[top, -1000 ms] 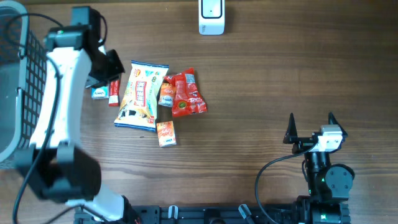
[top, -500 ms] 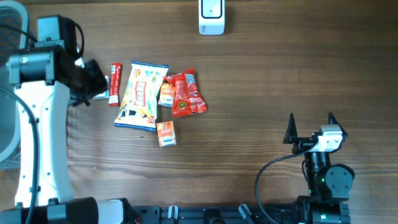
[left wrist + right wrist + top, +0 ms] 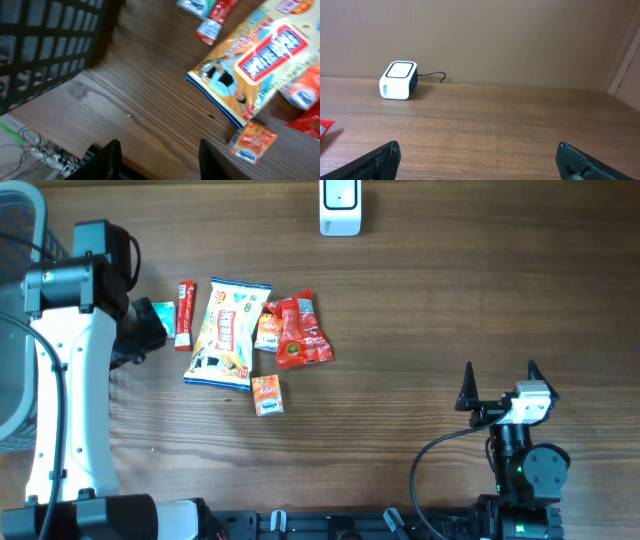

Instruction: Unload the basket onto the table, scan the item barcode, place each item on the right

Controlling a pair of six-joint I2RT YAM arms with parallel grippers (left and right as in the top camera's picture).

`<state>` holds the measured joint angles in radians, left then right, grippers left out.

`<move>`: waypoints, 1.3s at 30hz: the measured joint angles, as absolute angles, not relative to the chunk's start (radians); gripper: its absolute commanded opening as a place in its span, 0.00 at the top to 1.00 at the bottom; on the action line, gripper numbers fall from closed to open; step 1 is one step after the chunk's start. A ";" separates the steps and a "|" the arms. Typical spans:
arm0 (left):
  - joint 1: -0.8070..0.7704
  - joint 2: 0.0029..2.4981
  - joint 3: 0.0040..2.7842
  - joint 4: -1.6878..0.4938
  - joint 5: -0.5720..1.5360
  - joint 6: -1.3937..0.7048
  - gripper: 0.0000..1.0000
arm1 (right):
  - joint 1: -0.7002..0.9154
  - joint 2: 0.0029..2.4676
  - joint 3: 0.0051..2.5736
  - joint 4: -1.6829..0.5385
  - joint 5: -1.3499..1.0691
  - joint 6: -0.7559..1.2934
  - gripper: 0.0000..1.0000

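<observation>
left gripper (image 3: 159, 156) fingers apart, empty, pulled back toward 7 to 8 o'clock | teal packet (image 3: 162, 312) uncovered, touching red stick (image 3: 185, 314) | scanner (image 3: 340, 208) at 12 o'clock | right gripper (image 3: 480, 162) spread wide, unmoved

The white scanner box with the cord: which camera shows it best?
The right wrist view: the scanner stands whole there, with its top, its sides and its cord all visible. The overhead view catches it only from above, cut off by the picture's top edge. The left wrist view does not show it.
</observation>
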<state>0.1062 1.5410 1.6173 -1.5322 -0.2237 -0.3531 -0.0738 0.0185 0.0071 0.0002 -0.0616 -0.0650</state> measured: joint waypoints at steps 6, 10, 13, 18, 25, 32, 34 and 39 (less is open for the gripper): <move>0.123 1.541 1.617 -1.538 -0.269 -0.403 0.72 | -0.074 0.019 0.007 0.000 -0.062 -0.065 0.00; 0.123 1.530 1.617 -1.531 -0.263 -0.409 0.69 | -0.074 0.019 0.007 0.000 -0.062 -0.065 0.00; 0.123 1.487 1.618 -1.530 -0.242 -0.411 0.60 | -0.074 0.019 0.007 0.000 -0.062 -0.065 0.00; 0.123 1.364 1.663 -1.517 -0.172 -0.418 0.50 | -0.074 0.019 0.007 0.001 -0.062 -0.065 0.00; 0.123 1.118 1.695 -1.495 -0.098 -0.430 0.23 | -0.074 0.019 0.007 0.000 -0.062 -0.065 0.00; 0.123 0.884 1.702 -1.549 -0.079 -0.431 0.00 | -0.074 0.019 0.007 0.000 -0.062 -0.065 0.00; 0.123 0.823 1.705 -1.565 -0.080 -0.430 0.00 | -0.074 0.019 0.007 0.000 -0.062 -0.065 0.00; 0.123 0.707 1.708 -1.591 -0.080 -0.430 0.00 | -0.074 0.019 0.007 0.000 -0.062 -0.065 0.00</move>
